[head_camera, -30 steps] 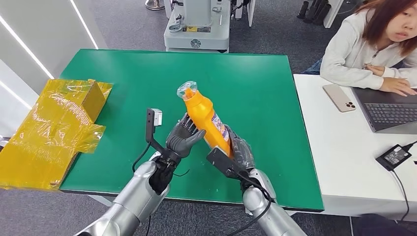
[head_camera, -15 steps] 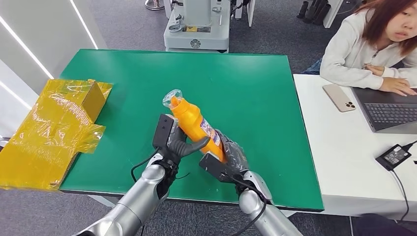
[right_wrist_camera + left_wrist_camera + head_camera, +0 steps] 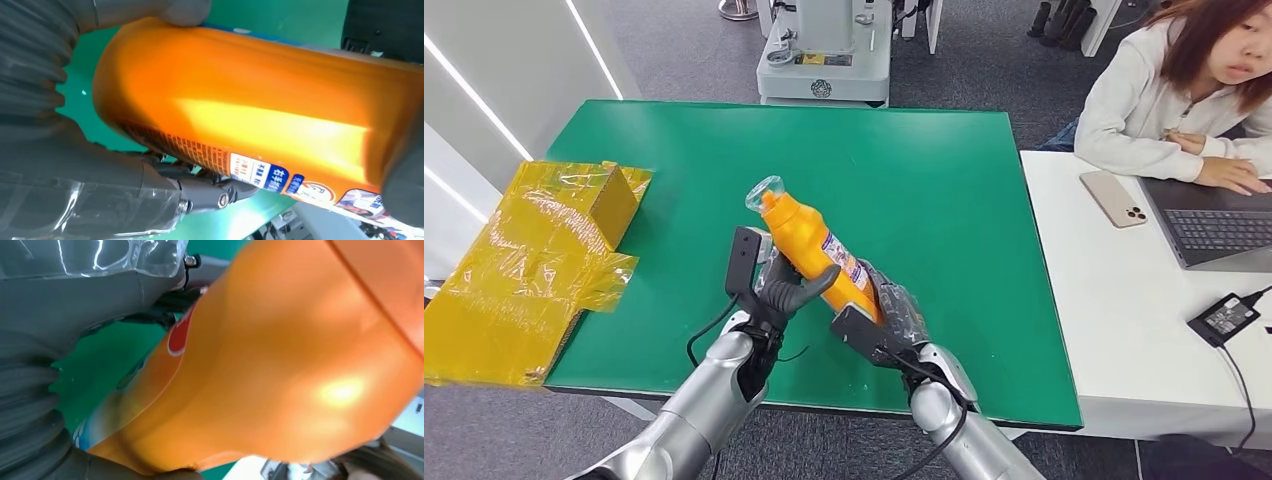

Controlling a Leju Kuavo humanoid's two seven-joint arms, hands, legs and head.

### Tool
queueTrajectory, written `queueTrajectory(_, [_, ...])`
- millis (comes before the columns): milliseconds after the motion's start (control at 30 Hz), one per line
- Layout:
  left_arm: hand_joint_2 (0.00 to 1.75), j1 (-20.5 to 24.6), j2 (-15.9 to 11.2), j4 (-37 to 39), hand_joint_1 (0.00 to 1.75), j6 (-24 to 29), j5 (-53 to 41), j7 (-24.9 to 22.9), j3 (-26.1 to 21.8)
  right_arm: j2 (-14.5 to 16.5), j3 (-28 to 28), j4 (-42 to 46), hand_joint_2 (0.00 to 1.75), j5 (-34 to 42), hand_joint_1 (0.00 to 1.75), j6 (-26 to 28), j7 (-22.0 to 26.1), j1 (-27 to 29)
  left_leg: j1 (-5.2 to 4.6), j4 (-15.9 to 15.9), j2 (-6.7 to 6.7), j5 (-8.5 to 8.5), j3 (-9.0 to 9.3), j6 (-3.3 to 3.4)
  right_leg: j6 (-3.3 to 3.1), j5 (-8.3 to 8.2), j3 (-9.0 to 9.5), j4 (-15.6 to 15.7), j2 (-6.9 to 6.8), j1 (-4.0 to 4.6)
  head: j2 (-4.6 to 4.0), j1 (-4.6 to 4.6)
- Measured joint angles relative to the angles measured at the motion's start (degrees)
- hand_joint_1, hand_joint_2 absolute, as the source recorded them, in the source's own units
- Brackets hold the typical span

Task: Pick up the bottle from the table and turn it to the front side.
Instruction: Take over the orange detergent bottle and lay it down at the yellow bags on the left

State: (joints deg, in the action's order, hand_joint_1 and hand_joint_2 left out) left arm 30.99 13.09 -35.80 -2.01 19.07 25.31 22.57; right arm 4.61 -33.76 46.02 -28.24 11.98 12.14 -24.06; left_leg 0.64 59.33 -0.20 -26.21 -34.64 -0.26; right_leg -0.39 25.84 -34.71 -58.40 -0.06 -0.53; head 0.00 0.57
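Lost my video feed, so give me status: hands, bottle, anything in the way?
Right hand grips the orange bottle at its base. Left hand holds its middle. Bottle tilted, off the green table, cap up-left. Nothing in the way.

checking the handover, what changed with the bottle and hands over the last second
The bottle tipped further toward the robot's left and sank nearer the table. The left hand, open beside it a second ago, now wraps its fingers around the body. The right hand still grips the base. The yellow box stayed put.
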Motion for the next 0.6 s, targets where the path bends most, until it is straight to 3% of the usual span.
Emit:
queueTrajectory(267, [1.75, 0.0, -0.1, 0.0, 1.75, -5.3, 4.3, -3.0, -2.6, 0.0, -0.4, 1.5, 1.75, 0.1, 1.72, 0.1, -0.5, 0.7, 0.00, 0.0, 0.00, 0.00, 0.01, 0.00, 0.00, 0.00, 0.00, 0.0, 0.00, 0.00, 0.00, 0.01])
queueTrajectory(300, [1.75, 0.1, -0.1, 0.0, 1.75, -6.1, 4.8, -3.4, -2.8, 0.0, -0.4, 1.9, 1.75, 0.0, 1.51, 0.1, -0.6, 0.9, 0.00, 0.0, 0.00, 0.00, 0.01, 0.00, 0.00, 0.00, 0.00, 0.0, 0.00, 0.00, 0.00, 0.00])
queueTrajectory(400, [1.75, 0.1, -0.1, 0.0, 1.75, -7.5, 5.4, -3.7, -3.1, -0.1, -0.2, 2.9, 1.75, -0.5, 0.22, 0.1, -0.7, 1.5, 0.00, 0.0, 0.00, 0.00, 0.01, 0.00, 0.00, 0.00, -0.01, 0.0, 0.01, 0.00, 0.00, -0.01])
queueTrajectory(433, [1.75, 0.1, -0.1, 0.0, 1.75, -7.8, 5.4, -3.7, -3.2, -0.1, -0.2, 3.3, 1.75, -0.6, 0.00, 0.1, -0.7, 1.8, 0.00, 0.0, 0.00, 0.00, 0.01, 0.00, 0.00, 0.00, -0.01, 0.0, 0.01, 0.00, 0.00, 0.00])
queueTrajectory(600, [1.75, 0.5, -0.1, -0.2, 1.75, -6.9, 1.8, -1.8, -3.1, -0.3, 1.2, 6.2, 1.75, -0.7, 0.00, 0.0, -0.4, 4.3, 0.00, 0.0, 0.00, 0.00, 0.00, 0.00, 0.00, 0.00, -0.01, 0.0, 0.00, 0.00, 0.00, -0.01])
